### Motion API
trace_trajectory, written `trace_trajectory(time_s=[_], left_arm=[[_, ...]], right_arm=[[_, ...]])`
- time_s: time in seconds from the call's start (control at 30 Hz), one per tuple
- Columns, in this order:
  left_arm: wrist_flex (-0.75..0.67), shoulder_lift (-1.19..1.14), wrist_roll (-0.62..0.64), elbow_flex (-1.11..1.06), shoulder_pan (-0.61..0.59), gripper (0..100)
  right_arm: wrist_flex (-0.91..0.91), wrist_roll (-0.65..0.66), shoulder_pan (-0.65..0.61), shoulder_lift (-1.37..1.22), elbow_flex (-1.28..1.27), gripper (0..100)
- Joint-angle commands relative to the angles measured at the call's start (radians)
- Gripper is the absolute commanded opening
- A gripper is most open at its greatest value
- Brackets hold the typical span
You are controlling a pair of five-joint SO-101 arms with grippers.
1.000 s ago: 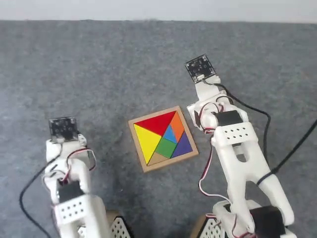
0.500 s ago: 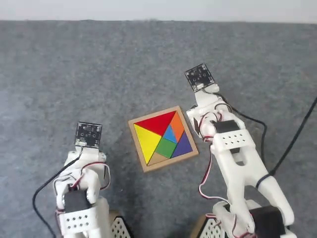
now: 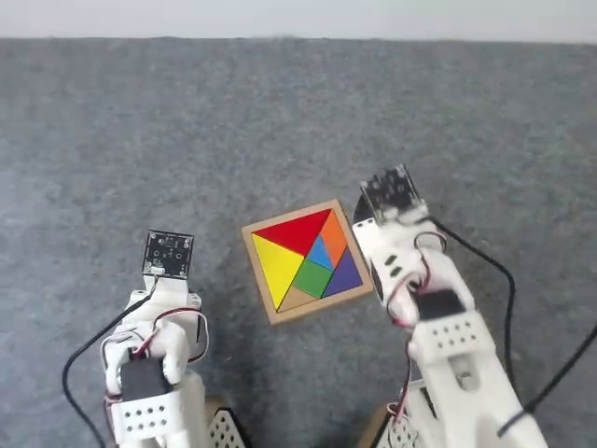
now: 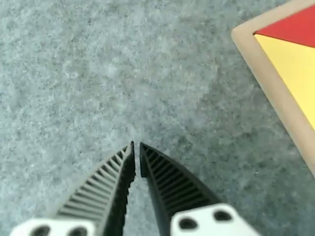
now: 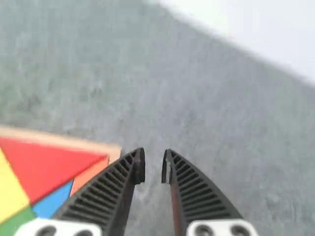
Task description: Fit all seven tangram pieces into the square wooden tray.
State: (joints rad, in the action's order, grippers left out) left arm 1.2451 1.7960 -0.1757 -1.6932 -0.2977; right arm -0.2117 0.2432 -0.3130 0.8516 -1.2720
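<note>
The square wooden tray point(image 3: 264, 297) lies mid-table with all seven pieces flush inside it: red point(image 3: 297, 231), yellow point(image 3: 273, 266), orange point(image 3: 336, 235), blue point(image 3: 320, 252), green point(image 3: 312, 277), purple point(image 3: 345, 273) and tan point(image 3: 294, 299). My left gripper point(image 4: 136, 145) hovers over bare carpet, shut and holding nothing, a short way off the tray's corner point(image 4: 243, 37). My right gripper point(image 5: 153, 156) hangs just beyond the tray's far right corner point(image 5: 112, 147), its fingers a narrow gap apart with nothing between them. Red point(image 5: 44, 164) and orange point(image 5: 88, 178) pieces lie beside it.
Grey carpet point(image 3: 140, 121) covers the whole table, with a pale strip point(image 3: 298, 19) along the far edge. The left arm point(image 3: 154, 373) stands near the front left and the right arm point(image 3: 438, 327) at the front right, hard by the tray's right side.
The right arm has drawn back toward the front, its wrist now beside the tray's right corner. The left arm shifted right and nearer early on, then held still. The tray and pieces stayed put.
</note>
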Motion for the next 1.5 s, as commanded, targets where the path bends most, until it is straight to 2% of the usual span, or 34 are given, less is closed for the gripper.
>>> trace_trajectory(time_s=[0.0,0.5,0.73,0.83,1.0,1.07,1.3,1.47], left_arm=[[0.003,-0.009,-0.011,0.008,0.008,2],[0.003,-0.009,-0.011,0.008,0.008,2],[0.003,-0.009,-0.011,0.008,0.008,2],[0.003,-0.009,-0.011,0.008,0.008,2],[0.003,-0.009,-0.011,0.008,0.008,2],[0.003,-0.009,-0.011,0.008,0.008,2],[0.003,-0.009,-0.011,0.008,0.008,2],[0.003,-0.009,-0.011,0.008,0.008,2]], right_arm=[[0.16,0.011,-0.01,0.13,-0.08,6.7],[0.191,0.011,-0.067,0.165,-0.114,6.8],[0.194,0.018,-0.042,0.154,-0.132,6.7],[0.325,0.018,-0.027,0.156,-0.21,6.7],[0.73,0.018,-0.033,0.165,-0.394,6.7],[0.803,0.017,-0.028,0.153,-0.399,6.6],[0.745,0.011,-0.016,0.153,-0.4,6.6],[0.595,0.017,-0.051,0.145,-0.4,6.6]])
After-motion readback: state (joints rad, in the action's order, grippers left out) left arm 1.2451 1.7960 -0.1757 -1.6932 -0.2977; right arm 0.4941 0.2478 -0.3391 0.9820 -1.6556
